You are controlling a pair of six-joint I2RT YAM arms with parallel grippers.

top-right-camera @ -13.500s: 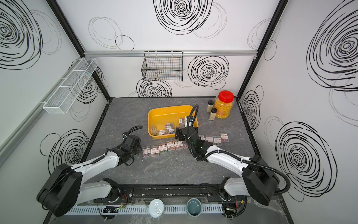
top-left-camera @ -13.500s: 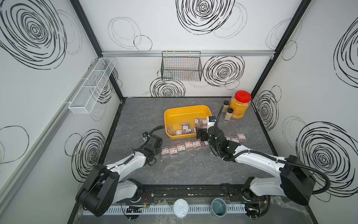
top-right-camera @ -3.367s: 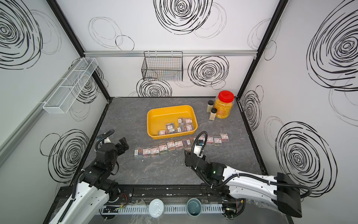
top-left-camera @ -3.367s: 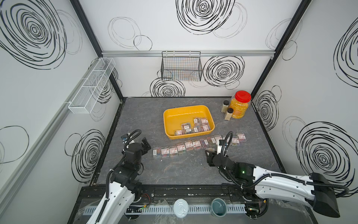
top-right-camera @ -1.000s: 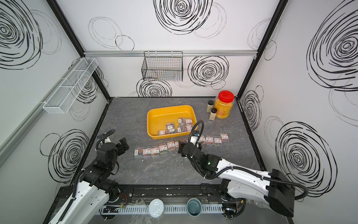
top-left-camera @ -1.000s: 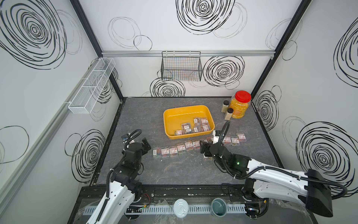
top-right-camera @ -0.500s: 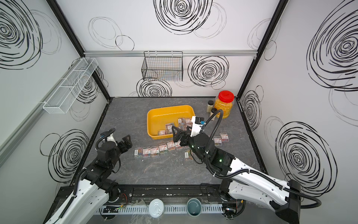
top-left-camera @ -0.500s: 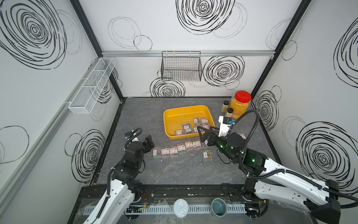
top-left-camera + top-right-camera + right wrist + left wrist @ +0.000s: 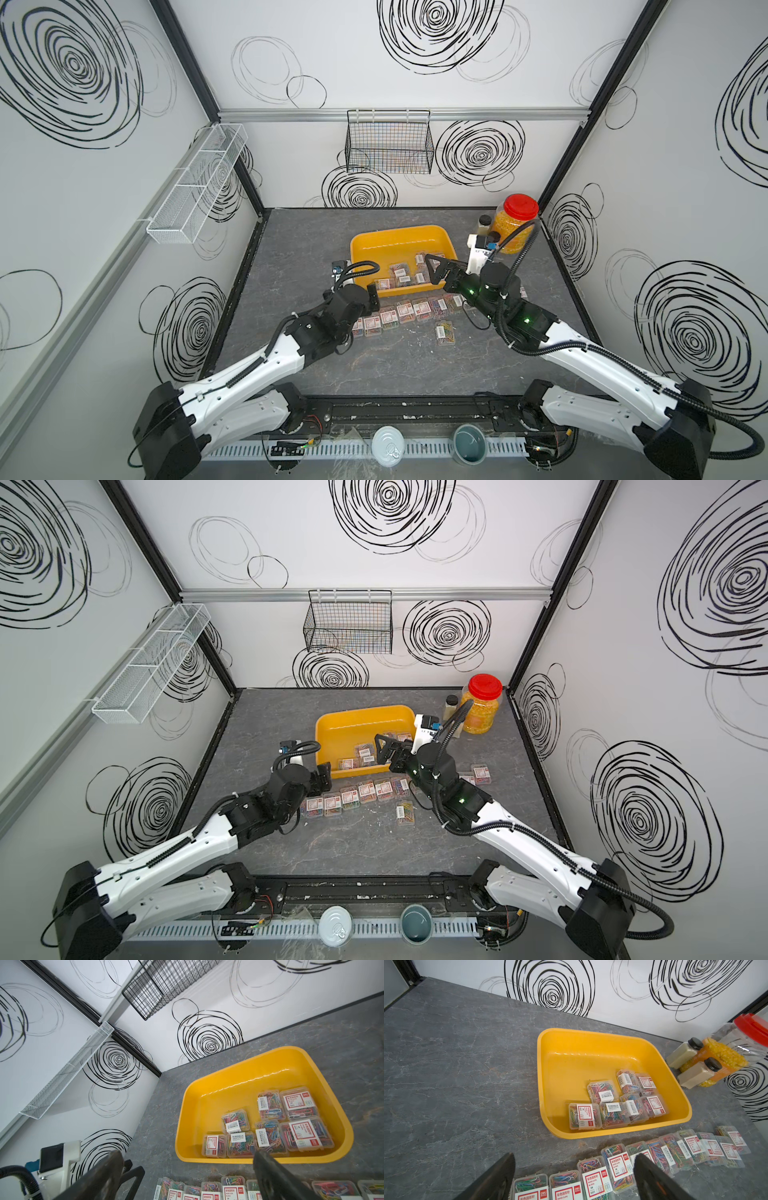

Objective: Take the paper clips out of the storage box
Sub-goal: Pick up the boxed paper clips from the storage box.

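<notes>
My right gripper (image 9: 432, 270) and left gripper (image 9: 574, 1163) gape empty; the paper clips (image 9: 303, 1134) look light, slick, probably rigid, so I'd pinch one case's long sides

Storage box (image 9: 386, 245) bare toward 11 o'clock; paper clips (image 9: 401, 274) crowd 5 o'clock; jar (image 9: 513, 226) blocks 2 o'clock outside.

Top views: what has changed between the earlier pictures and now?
The right pincer let go of one case of paper clips, now lying alone in front of the row, then swung forward to the near edge of the storage box, open. The left pincer, also open, came forward over its end of the row. The storage box and the jar stayed in place.
</notes>
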